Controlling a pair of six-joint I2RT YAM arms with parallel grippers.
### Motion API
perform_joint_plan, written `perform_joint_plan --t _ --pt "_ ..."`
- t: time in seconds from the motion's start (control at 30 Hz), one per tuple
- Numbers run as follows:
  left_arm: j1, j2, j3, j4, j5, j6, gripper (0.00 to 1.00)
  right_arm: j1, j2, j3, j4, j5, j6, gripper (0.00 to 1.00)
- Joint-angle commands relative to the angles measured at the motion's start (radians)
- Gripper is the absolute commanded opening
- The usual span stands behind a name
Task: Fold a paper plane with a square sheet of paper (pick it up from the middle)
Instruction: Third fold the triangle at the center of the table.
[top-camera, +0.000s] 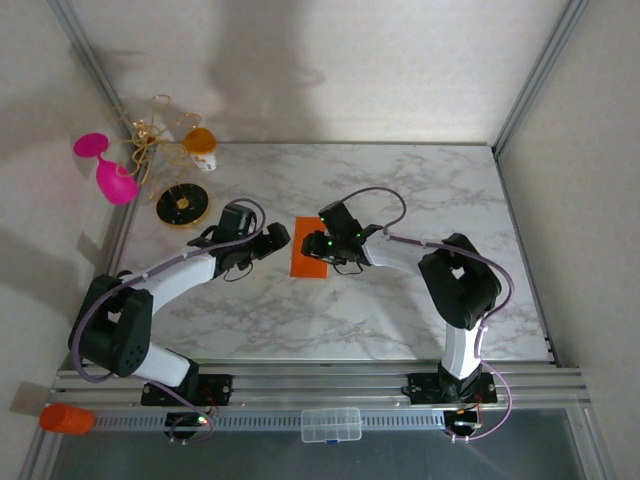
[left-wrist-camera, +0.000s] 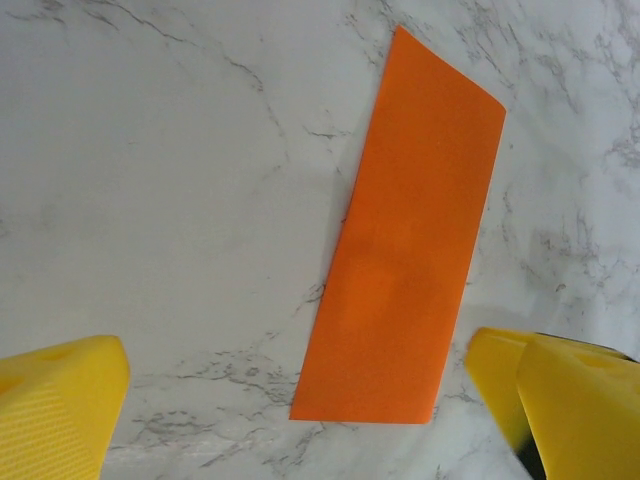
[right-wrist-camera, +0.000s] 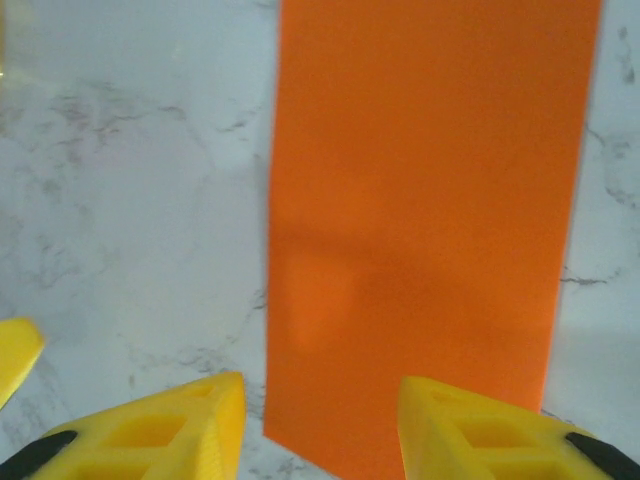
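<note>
At the upper left of the overhead view we saw a pink goblet (top-camera: 115, 183), a tangle of gold wire (top-camera: 148, 134), an orange-and-white cup (top-camera: 201, 148) and a black disc (top-camera: 183, 204). An orange cylinder (top-camera: 66, 419) lay at lower left, a clear compartment box (top-camera: 331, 424) at bottom centre.

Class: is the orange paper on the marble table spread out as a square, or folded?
Folded, apparently: the orange paper lies flat as a long narrow rectangle, not a square. The doubled layers cannot be made out.

- Bright orange sheet of paper (top-camera: 310, 260), plain and unmarked, forms a long narrow rectangle with straight, crisp edges.
- It lies flat on the marble table (top-camera: 400, 330), near the middle.
</note>
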Motion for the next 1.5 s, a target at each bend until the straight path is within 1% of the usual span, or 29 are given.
perform_joint_plan --t 0.0,0.1,0.17,0.23,0.27,0.4,0.47,0.53,0.6,0.67,0.7,0.8,0.9,1.03,1.33,1.47 --pt "-0.010 0.023 -0.005 0.032 0.024 -0.024 0.99 -0.005 0.049 0.011 -0.011 0.004 0.068 0.45" --pt "-0.013 0.038 -0.003 0.038 0.039 -0.026 0.99 -0.020 0.081 0.008 -0.015 -0.023 0.036 0.45" --pt "-0.015 0.047 0.001 0.036 0.051 -0.023 0.99 -0.030 0.093 0.010 -0.031 -0.021 -0.015 0.45" --pt "-0.016 0.051 0.006 0.034 0.063 -0.018 0.99 -0.038 0.098 0.009 -0.057 -0.010 -0.106 0.45" --pt "-0.016 0.055 0.006 0.033 0.071 -0.015 0.99 -0.069 0.102 0.006 -0.060 -0.012 -0.177 0.46" --pt "-0.024 0.082 0.013 0.041 0.109 -0.007 0.99 -0.093 0.131 -0.006 -0.063 -0.012 -0.472 0.48" --pt "-0.033 0.092 0.015 0.047 0.120 -0.012 0.98 -0.094 0.131 0.007 -0.078 -0.036 -0.525 0.48" --pt "-0.042 0.105 0.015 0.058 0.131 -0.026 0.96 -0.094 0.104 0.008 -0.055 -0.108 -0.519 0.48" --pt "-0.050 0.114 0.015 0.073 0.143 -0.047 0.94 -0.096 0.062 0.003 -0.005 -0.162 -0.462 0.48" --pt "-0.058 0.121 0.014 0.088 0.149 -0.074 0.92 -0.101 0.027 -0.001 0.041 -0.157 -0.380 0.47" --pt "-0.064 0.124 0.012 0.095 0.146 -0.094 0.90 -0.105 0.012 -0.005 0.059 -0.136 -0.327 0.47" --pt "-0.082 0.133 0.004 0.126 0.140 -0.158 0.87 -0.116 -0.001 -0.022 0.088 -0.087 -0.233 0.46" --pt "-0.099 0.142 -0.007 0.167 0.138 -0.211 0.84 -0.120 0.033 -0.018 0.080 -0.061 -0.206 0.44" --pt "-0.116 0.161 -0.008 0.180 0.131 -0.240 0.78 -0.125 0.084 0.007 0.053 -0.065 -0.198 0.43" --pt "-0.139 0.204 -0.023 0.218 0.148 -0.290 0.58 -0.127 0.129 -0.010 -0.011 -0.039 -0.165 0.43" --pt "-0.146 0.223 -0.021 0.223 0.150 -0.304 0.52 -0.128 0.137 -0.033 -0.024 -0.035 -0.147 0.42"
